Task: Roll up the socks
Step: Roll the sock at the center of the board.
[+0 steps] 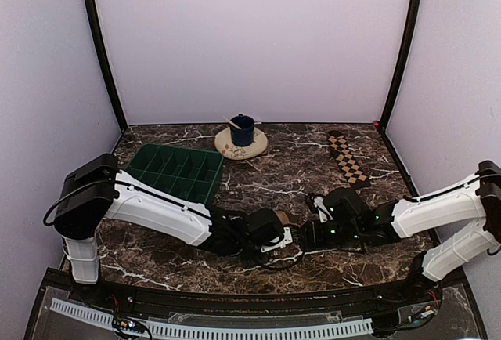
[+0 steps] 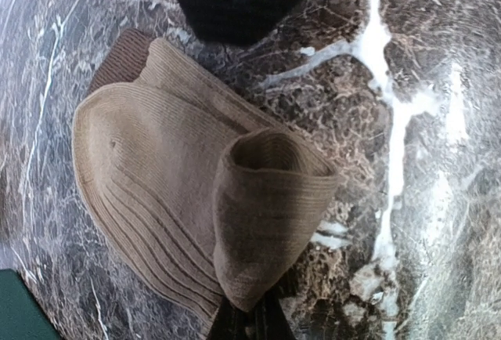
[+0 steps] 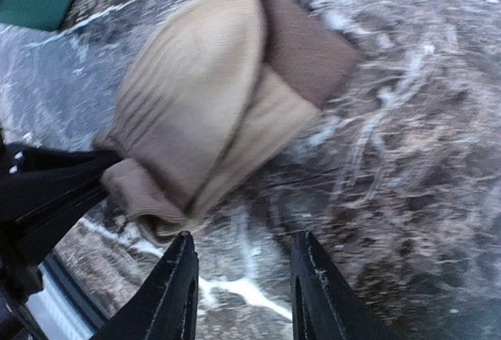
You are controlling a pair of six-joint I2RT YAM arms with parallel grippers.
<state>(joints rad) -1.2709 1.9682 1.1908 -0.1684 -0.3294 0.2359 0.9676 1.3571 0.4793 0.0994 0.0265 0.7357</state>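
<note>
The plain tan-brown sock (image 2: 156, 168) lies as a partly rolled bundle on the marble table, with its open cuff (image 2: 270, 199) pulled toward the camera. My left gripper (image 2: 252, 315) is shut on that cuff at the bottom of the left wrist view. My right gripper (image 3: 244, 250) stands open just beside the tan sock (image 3: 203, 97), with only bare marble between its fingers (image 3: 184, 281). From above, the tan sock (image 1: 283, 218) shows as a small patch between both grippers. The checkered sock (image 1: 347, 158) lies flat as a long strip at the back right, away from both arms.
A green compartment tray (image 1: 178, 171) sits at the left behind my left arm. A blue cup (image 1: 242, 130) with a stick in it stands on a round plate (image 1: 228, 149) at the back centre. The table's front edge runs just in front of the grippers.
</note>
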